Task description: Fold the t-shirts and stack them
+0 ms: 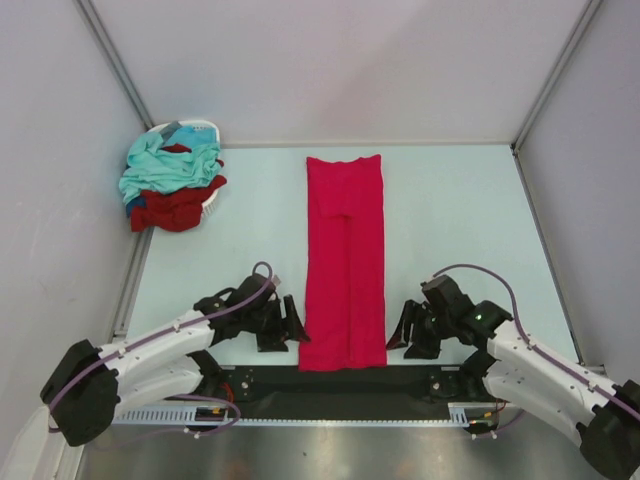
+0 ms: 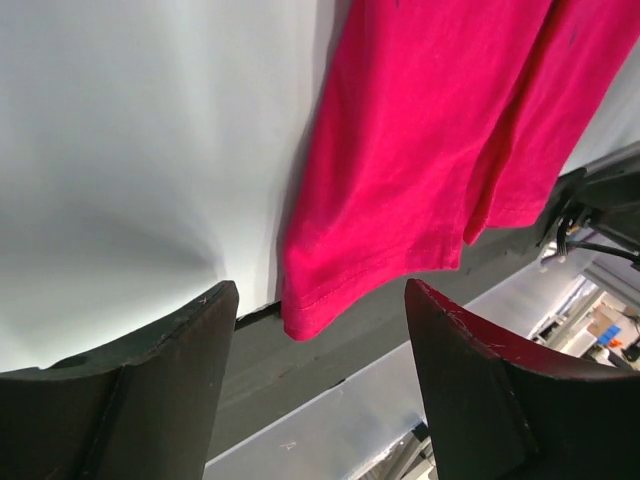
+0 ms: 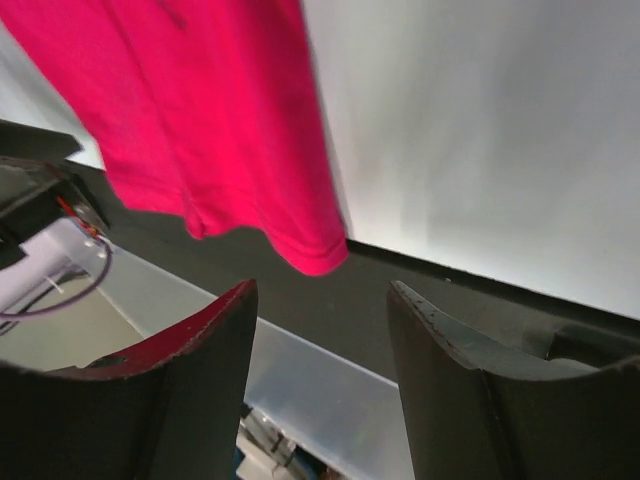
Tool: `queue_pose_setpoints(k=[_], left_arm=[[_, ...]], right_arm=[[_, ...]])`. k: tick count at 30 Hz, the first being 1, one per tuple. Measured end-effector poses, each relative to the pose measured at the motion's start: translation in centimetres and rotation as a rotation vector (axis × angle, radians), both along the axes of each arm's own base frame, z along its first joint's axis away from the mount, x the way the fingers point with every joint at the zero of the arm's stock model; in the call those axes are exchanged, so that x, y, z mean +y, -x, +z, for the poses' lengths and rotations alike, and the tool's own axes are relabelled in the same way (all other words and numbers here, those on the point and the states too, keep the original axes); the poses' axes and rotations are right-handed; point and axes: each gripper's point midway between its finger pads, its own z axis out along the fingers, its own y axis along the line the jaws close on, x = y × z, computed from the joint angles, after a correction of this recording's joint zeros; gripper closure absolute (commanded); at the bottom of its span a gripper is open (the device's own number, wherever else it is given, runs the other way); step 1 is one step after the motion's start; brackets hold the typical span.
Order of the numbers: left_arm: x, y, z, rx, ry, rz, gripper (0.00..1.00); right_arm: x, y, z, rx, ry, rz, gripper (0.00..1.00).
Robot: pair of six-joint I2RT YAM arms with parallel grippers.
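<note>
One pink t-shirt (image 1: 345, 265) lay half folded in the middle of the tabletop (image 1: 450, 220), the left gripper (image 1: 292, 328) and right gripper (image 1: 403, 335) open and empty beside its near end, while other t-shirts (image 1: 170, 185) sat piled at the far left corner.

The basket (image 1: 203, 126) at the far left is buried under the heap (image 1: 168, 180) of shirts so that only bits of its white rim show. The blue shirt (image 1: 134, 205) in it shows plainly at the back of the heap. Both wrist views cut the pink shirt (image 2: 420, 150) off at the top, leaving only its near hem corners, and the fingers (image 2: 140, 390) run off the bottom edge.
</note>
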Motion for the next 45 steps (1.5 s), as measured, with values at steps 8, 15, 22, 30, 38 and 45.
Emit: queue_pose_setpoints(k=[8, 15, 22, 30, 38, 45], left_arm=[[0.1, 2.0, -1.0, 0.051, 0.025, -0.022, 0.34], [-0.4, 3.1, -1.4, 0.074, 0.017, -0.066, 0.39], [-0.5, 3.3, -1.4, 0.078, 0.015, -0.063, 0.42], [-0.4, 3.1, -1.5, 0.071, 0.006, -0.053, 0.43], [-0.4, 3.1, -1.5, 0.069, 0.004, -0.052, 0.42], [-0.3, 3.0, -1.5, 0.062, 0.001, -0.047, 0.44]], right_arm=[[0.0, 3.9, -3.4, 0.15, 0.141, 0.106, 0.41], [0.7, 3.6, -3.3, 0.149, 0.136, 0.116, 0.42], [1.8, 1.4, -2.7, 0.048, 0.097, 0.085, 0.46], [2.2, 0.8, -2.6, 0.032, 0.081, 0.084, 0.47], [2.6, 0.9, 1.7, -0.076, -0.028, 0.11, 0.33], [2.1, 0.5, 2.0, -0.088, -0.007, 0.073, 0.41]])
